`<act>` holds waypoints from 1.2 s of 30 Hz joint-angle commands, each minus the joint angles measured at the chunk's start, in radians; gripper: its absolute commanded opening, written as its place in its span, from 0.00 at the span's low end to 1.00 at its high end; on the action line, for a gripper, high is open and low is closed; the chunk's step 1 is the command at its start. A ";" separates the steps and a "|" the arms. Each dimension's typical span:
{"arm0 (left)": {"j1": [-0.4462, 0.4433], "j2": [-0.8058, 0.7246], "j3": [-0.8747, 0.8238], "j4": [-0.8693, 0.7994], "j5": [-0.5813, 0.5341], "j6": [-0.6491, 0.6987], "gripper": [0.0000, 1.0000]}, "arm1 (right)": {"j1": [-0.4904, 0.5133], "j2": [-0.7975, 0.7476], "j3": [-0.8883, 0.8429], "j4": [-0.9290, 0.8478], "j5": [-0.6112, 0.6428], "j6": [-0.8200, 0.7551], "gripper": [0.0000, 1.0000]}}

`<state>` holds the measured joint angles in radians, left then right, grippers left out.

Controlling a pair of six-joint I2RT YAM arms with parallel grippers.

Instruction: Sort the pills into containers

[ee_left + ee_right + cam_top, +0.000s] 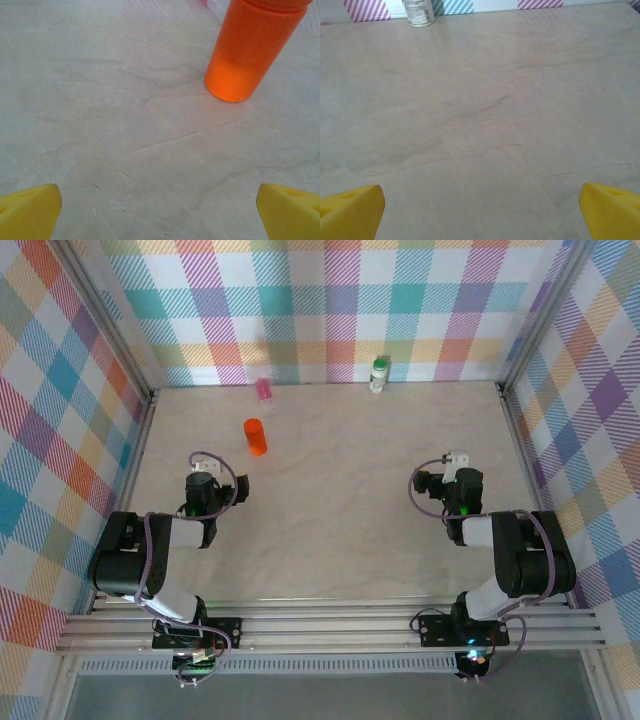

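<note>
Pale marbled surface (pixel 340 500), enclosed on three sides by plaid walls (pixel 330 300) in pastel checks.

Containers, left to right:
- Orange vial (pixel 255 436): cylindrical, upright in the left half of the surface, well forward of the back wall. Contents cannot be made out through its tinted side.
- Pink tube (pixel 263 391): slim and see-through, behind the orange vial and near the back wall. Contents too small to tell.
- White bottle (pixel 378 374): green cap on, upright against the back wall, right of centre, well apart from the other two. Contents hidden.

Arms:
- Left end effector (pixel 204 470): arm folded low near its base, wrist pointing toward the back wall. The orange vial (pixel 250 50) stands ahead and to its right, apart from it. Yellow fingertips (pixel 27 212) are spread wide with nothing between them.
- Right end effector (pixel 455 465): arm folded likewise on the right side, aimed over bare surface. Fingertips (pixel 612 212) are spread wide, holding nothing. The white bottle (pixel 418 12) stands far ahead to its left.

Cut off or unclear:
- Left wrist view: the vial's top is cropped by the frame edge, and the tube shows as a pink sliver beside it.
- Right wrist view: only the bottle's labelled lower part shows, and the print is unreadable.
- Both wrist views: only the tips of the fingers enter, at the lower corners.
</note>
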<state>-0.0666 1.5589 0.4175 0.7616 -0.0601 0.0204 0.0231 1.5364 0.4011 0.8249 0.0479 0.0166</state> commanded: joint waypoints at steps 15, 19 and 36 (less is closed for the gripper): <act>0.011 0.002 0.021 0.004 0.018 0.014 1.00 | -0.009 0.001 0.013 0.000 -0.048 -0.012 0.99; 0.011 0.001 0.021 0.004 0.019 0.014 1.00 | -0.009 -0.001 0.012 0.001 -0.048 -0.012 0.99; 0.011 0.002 0.025 0.002 0.018 0.016 1.00 | -0.017 -0.001 0.014 -0.003 -0.063 -0.006 0.99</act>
<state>-0.0666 1.5589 0.4175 0.7616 -0.0601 0.0204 0.0128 1.5364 0.4011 0.8181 0.0090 0.0139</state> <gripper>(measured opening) 0.997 0.988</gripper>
